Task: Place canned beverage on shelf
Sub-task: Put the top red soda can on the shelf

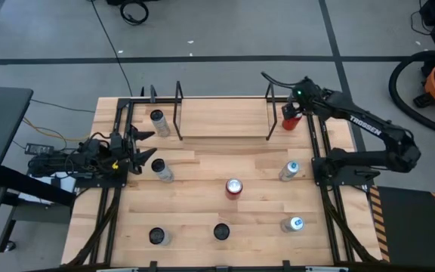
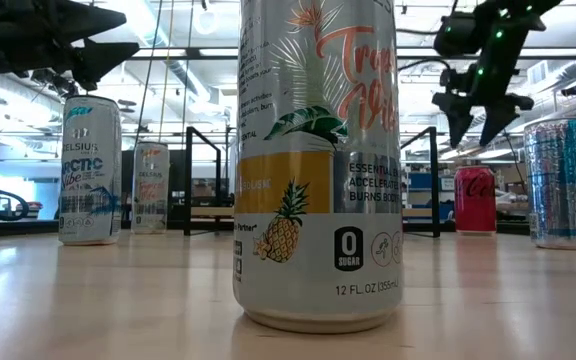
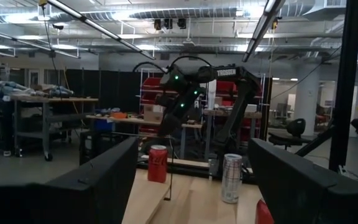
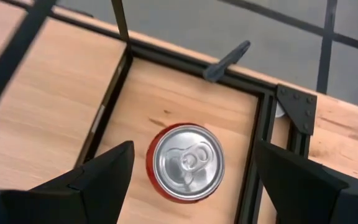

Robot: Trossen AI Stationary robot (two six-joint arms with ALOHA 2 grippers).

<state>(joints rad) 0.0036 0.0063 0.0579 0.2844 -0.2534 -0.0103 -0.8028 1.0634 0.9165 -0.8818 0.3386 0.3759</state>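
Right claw (image 4: pixel 188 177) hangs wide open, empty, above my red cola can (image 4: pixel 187 162) beside the shelf (image 1: pixel 221 117). Rigid, slick, probably heavy; I'd grip mid-wall.

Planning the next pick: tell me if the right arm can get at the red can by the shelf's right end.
Probably yes. The right end effector hangs open directly above the red can, fingers either side. Only the shelf frame stands close beside it.
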